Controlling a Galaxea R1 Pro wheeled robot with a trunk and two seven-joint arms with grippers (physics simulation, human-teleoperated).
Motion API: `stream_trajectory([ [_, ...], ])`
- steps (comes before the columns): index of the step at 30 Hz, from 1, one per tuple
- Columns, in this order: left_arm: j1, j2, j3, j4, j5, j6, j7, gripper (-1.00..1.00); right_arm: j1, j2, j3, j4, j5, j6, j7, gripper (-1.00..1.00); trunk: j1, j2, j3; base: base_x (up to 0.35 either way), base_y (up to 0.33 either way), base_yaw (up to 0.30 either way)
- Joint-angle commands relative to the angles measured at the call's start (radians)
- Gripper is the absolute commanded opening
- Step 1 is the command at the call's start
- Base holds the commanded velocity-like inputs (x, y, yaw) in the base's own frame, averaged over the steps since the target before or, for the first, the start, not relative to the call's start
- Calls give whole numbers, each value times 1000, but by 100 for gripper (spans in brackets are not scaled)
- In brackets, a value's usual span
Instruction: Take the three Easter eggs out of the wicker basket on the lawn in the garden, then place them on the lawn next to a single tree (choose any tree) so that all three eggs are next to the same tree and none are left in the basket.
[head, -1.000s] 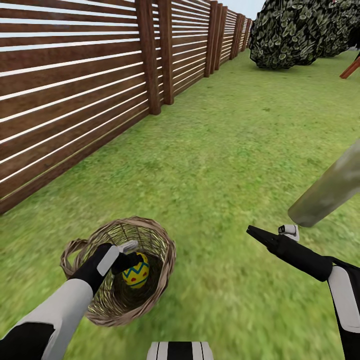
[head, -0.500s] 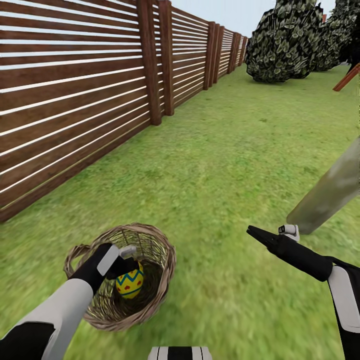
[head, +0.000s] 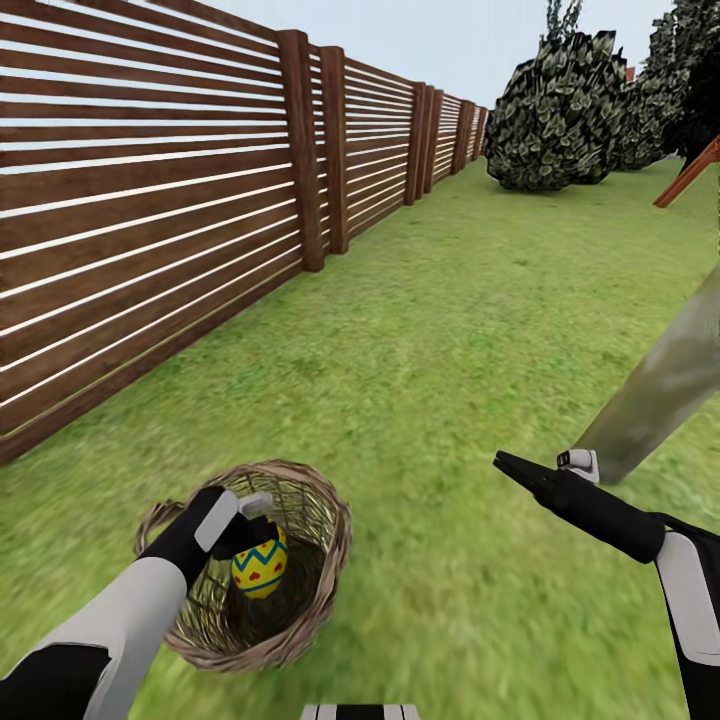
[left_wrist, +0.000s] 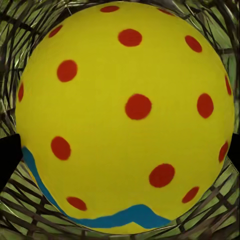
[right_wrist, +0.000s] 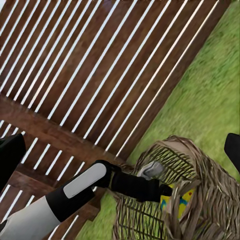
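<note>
Left claw (head: 252, 520) is down inside the wicker basket (head: 320, 590), closed round an Easter egg (head: 259, 565); wrist cam has the egg (left_wrist: 125, 115) right up close w/ dark fingertips (left_wrist: 7, 155) either side, so it looks gripped, not yet lifted clear of the rim. Can't see any other eggs in the basket, though the arm hides part of it, so can't say how many remain. Right claw (head: 545, 468) hangs open & empty beside the foot of the tree trunk (head: 660, 390), well apart from the basket. No eggs visible on the lawn (head: 450, 320) by the trunk. Judging from this: still to do, lift this egg out & carry it over to the trunk.
</note>
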Motion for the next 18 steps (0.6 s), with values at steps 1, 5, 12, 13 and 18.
stream_trajectory([
  [1,0,1,-8,-1,10,2,9,-100,-1,0,-1,0,4,3,5,100,-1,0,3,0,0,0],
  [5,0,0,-8,-1,10,2,9,-100,-1,0,-2,0,4,3,5,100,-2,1,19,0,0,0],
  [12,0,0,-8,-1,10,5,9,-100,-1,0,-2,0,4,3,5,100,-6,3,46,-50,0,0],
  [13,0,0,-7,-1,10,5,9,-100,-1,0,-2,0,4,3,5,100,-6,3,50,-31,0,0],
  [18,0,0,-8,-1,10,5,10,-100,-1,0,-2,2,5,3,5,100,-8,4,69,-86,0,0],
])
